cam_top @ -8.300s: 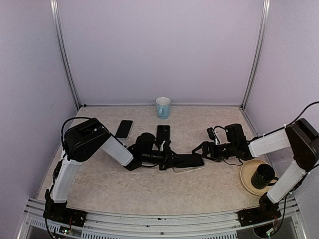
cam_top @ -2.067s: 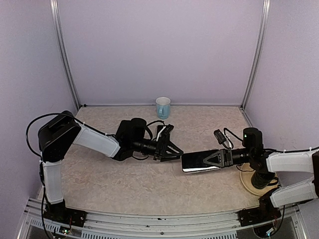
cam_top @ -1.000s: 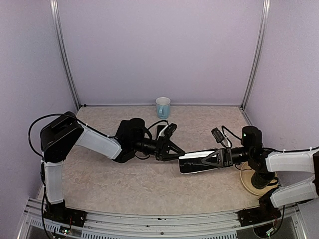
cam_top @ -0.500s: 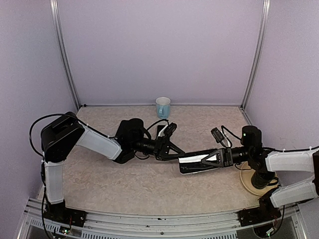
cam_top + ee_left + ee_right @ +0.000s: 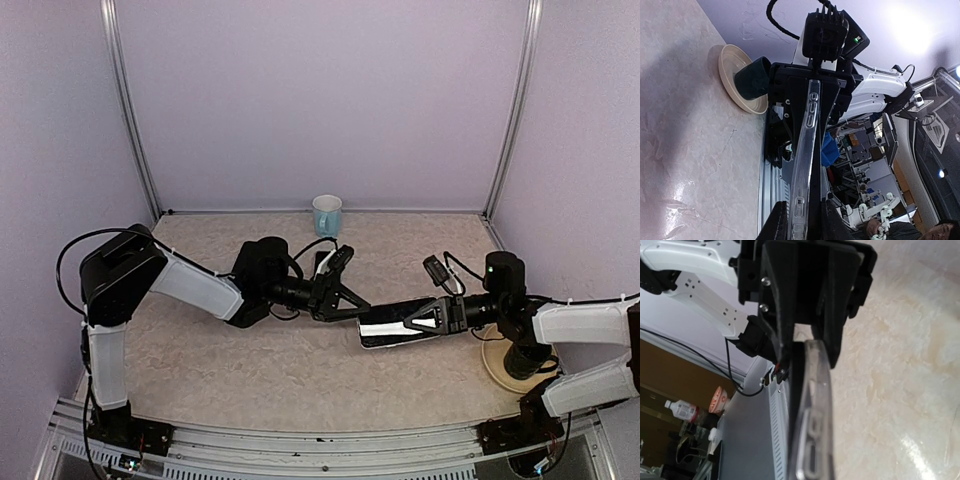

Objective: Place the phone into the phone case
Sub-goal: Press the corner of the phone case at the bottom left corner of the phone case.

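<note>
The black phone (image 5: 398, 322) lies against the clear phone case (image 5: 806, 150) and both hang in the air above the table's middle. My left gripper (image 5: 348, 306) is shut on their left end. In the left wrist view its fingers (image 5: 778, 223) press the case on one side and the phone (image 5: 816, 190) on the other. My right gripper (image 5: 436, 316) is shut on the right end, and it shows across the case as a black block (image 5: 812, 90). In the right wrist view the case (image 5: 812, 430) runs edge-on up to the left gripper (image 5: 805, 295). I cannot tell whether the phone sits fully in the case.
A light blue mug (image 5: 327, 215) stands at the back wall. A second dark phone (image 5: 324, 262) lies on the table behind my left gripper. At the right edge a beige plate (image 5: 497, 372) carries a dark cup (image 5: 520, 358).
My left gripper's fingers have closed onto the left end of the phone and case. The phone has lifted clear of the table. The right arm has moved up and shut its gripper on the right end.
</note>
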Robot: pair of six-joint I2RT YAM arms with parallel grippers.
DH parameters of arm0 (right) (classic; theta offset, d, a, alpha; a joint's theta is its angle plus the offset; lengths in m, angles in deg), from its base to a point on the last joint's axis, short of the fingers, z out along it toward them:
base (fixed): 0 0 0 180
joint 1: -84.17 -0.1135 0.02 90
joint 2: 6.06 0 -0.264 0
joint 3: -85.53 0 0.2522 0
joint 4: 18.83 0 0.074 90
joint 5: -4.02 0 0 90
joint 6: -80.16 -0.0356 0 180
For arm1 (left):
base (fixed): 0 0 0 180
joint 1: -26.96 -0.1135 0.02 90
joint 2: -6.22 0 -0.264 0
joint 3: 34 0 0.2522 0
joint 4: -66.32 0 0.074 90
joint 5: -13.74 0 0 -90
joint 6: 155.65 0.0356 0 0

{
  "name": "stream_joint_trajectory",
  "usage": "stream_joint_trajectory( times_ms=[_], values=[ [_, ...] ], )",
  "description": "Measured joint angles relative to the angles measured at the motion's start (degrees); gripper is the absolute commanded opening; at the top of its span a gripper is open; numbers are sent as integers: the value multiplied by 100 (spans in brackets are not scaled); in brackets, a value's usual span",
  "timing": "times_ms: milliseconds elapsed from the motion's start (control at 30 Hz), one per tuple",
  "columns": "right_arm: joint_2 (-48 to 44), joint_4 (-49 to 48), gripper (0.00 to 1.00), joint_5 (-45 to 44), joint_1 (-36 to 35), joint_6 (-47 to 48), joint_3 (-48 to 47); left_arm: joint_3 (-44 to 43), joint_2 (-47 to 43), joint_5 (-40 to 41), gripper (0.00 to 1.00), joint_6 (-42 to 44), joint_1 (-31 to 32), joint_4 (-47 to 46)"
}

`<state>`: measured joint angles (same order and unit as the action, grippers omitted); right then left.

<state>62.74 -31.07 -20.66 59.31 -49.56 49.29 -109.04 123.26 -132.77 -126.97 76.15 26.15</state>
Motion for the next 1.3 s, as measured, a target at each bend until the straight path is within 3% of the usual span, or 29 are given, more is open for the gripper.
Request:
stream_joint_trajectory(
  times_ms=[33,167,267,433,733,1100,1300],
  values=[
    [0,0,0,-7,0,-22,0,0,-28,24,20,74,0,83],
    [-7,-94,0,2,-4,-61,-11,2,-151,103,40,219,2,304],
    [-15,-118,0,-22,-4,-68,-28,33,-162,125,46,146,0,299],
    [-83,-127,0,-31,-4,-83,-39,127,-190,120,46,109,0,289],
    [-98,-133,0,-31,-4,-85,-94,214,-195,2,34,-146,0,-92],
    [-103,-282,0,57,-13,-203,-94,214,-129,-140,1,-551,-2,-741],
    [-103,-282,0,68,-13,-225,-94,214,-122,-146,0,-507,-4,-734]
  ],
)
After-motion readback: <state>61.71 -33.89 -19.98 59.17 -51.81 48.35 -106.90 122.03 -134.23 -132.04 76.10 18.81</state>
